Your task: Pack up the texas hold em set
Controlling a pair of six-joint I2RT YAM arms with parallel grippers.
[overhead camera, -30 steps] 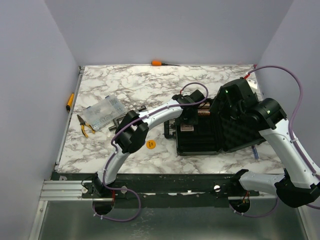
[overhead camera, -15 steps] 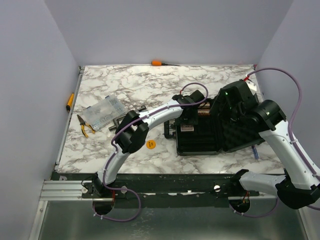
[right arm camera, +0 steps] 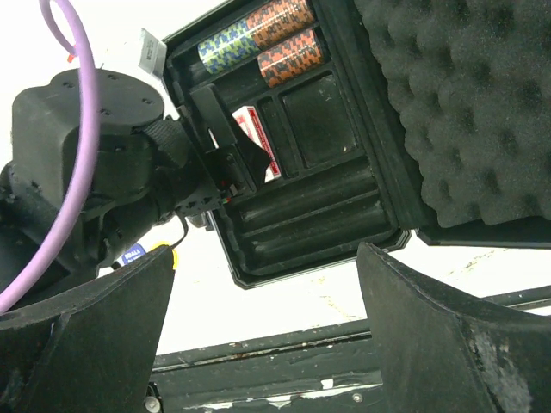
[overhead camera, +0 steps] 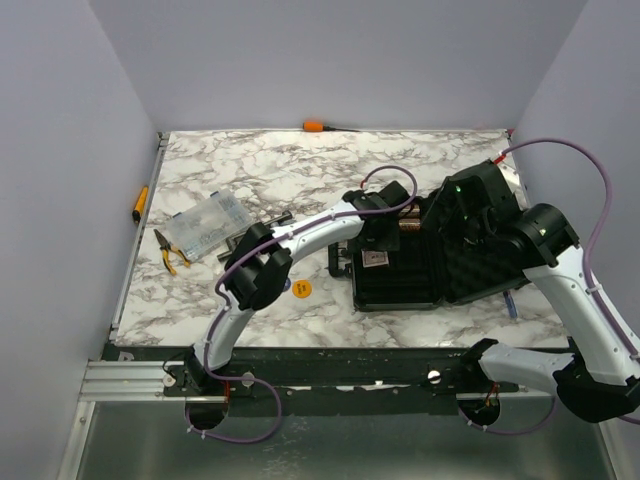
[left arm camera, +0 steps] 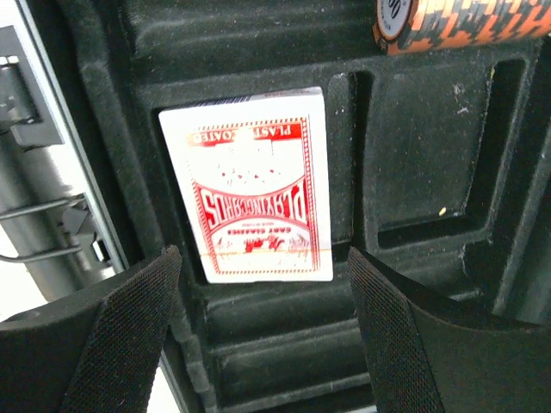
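The black case (overhead camera: 400, 285) lies open at mid-right, its foam-lined lid (overhead camera: 480, 262) raised to the right. The red-backed card deck (left arm camera: 258, 189) lies flat in a slot of the case tray. My left gripper (left arm camera: 263, 258) hovers just above the deck, open, both pads clear of the cards. Orange and blue-green chip stacks (right arm camera: 275, 34) fill the tray's far slots. My right gripper (right arm camera: 267, 284) hangs open beside the lid, high over the case, holding nothing. An orange disc (overhead camera: 300, 288) lies on the table by the left arm's elbow.
A clear plastic box (overhead camera: 205, 225), orange-handled pliers (overhead camera: 165, 250) and a grey clamp (overhead camera: 235, 245) sit at the left. An orange screwdriver (overhead camera: 318, 126) lies at the far edge. Another orange tool (overhead camera: 140, 203) lies on the left rail.
My left gripper's jaws have spread wider, leaving the deck lying free in its slot. The left elbow has shifted a little to the left. The right arm has barely moved.
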